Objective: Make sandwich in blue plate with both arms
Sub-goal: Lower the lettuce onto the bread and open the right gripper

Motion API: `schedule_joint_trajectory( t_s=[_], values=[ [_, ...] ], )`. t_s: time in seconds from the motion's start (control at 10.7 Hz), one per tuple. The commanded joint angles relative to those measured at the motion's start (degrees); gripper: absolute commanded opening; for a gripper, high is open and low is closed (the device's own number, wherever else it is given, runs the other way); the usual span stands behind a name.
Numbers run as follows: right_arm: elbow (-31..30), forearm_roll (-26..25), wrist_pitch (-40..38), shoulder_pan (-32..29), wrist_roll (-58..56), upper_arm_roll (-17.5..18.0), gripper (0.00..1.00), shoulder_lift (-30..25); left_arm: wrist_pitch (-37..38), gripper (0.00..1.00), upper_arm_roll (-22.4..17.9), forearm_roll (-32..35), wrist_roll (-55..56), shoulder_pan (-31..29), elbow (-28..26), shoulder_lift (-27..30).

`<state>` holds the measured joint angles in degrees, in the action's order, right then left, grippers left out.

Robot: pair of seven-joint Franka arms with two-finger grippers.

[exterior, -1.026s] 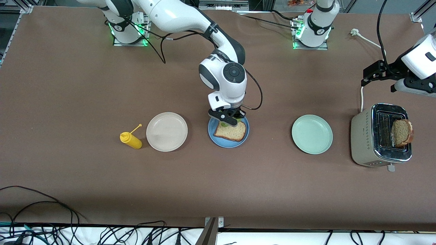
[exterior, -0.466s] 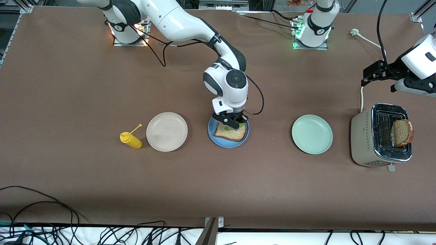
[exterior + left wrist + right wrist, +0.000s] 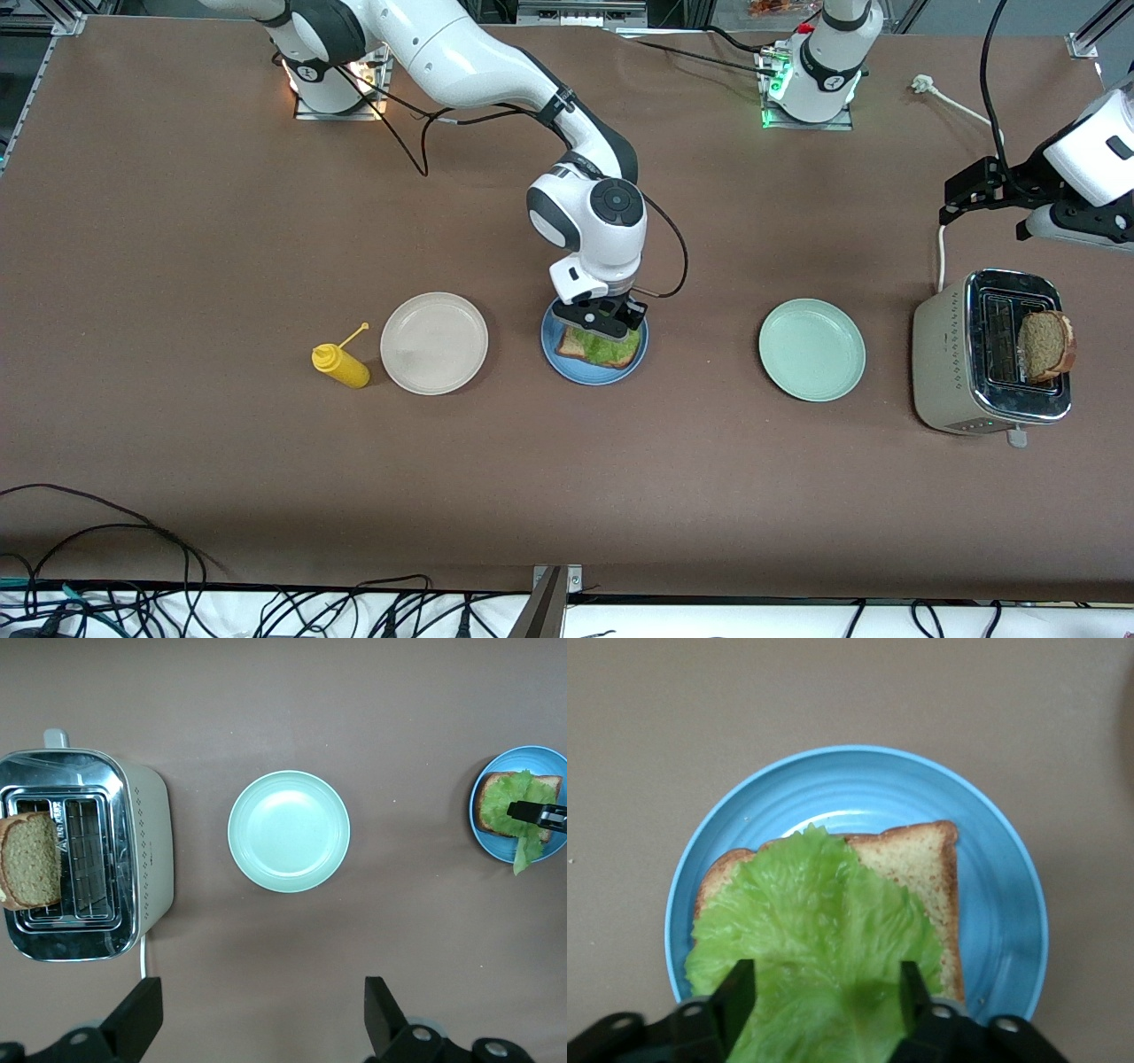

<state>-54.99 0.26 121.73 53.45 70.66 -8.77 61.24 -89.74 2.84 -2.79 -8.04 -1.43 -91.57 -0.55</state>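
Observation:
The blue plate (image 3: 567,370) (image 3: 859,780) holds one brown bread slice (image 3: 574,347) (image 3: 921,859). A frilly green lettuce leaf (image 3: 604,350) (image 3: 815,921) lies spread over that slice. My right gripper (image 3: 604,321) (image 3: 824,979) hangs just over the leaf, open, its fingers standing either side of the leaf's stem end. A second bread slice (image 3: 1045,346) (image 3: 31,859) stands in a toaster slot. My left gripper (image 3: 966,197) (image 3: 261,992) waits open and empty above the table at the left arm's end, beside the toaster.
The silver-topped toaster (image 3: 988,354) (image 3: 133,850) sits at the left arm's end. A pale green plate (image 3: 811,348) (image 3: 289,831) lies between it and the blue plate. A beige plate (image 3: 434,343) and a yellow mustard bottle (image 3: 341,365) lie toward the right arm's end.
My right gripper came down over the bread with the lettuce and opened. The leaf now lies on the slice. The left arm has not moved.

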Motion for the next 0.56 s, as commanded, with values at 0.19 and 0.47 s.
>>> schedule_joint_trajectory(
  t_s=[0.19,0.47],
  values=[
    [0.8,5.5,-5.3,0.5,-14.3,-5.4,1.0,-2.8,-0.3,1.0,0.2,0.5,0.5,-0.2,-0.3,0.6],
    [-4.5,9.3,-11.0,-4.2,-30.8,-7.0,1.0,-11.1,-0.3,1.0,0.1,0.5,0.4,-0.3,-0.3,0.6]
  ],
)
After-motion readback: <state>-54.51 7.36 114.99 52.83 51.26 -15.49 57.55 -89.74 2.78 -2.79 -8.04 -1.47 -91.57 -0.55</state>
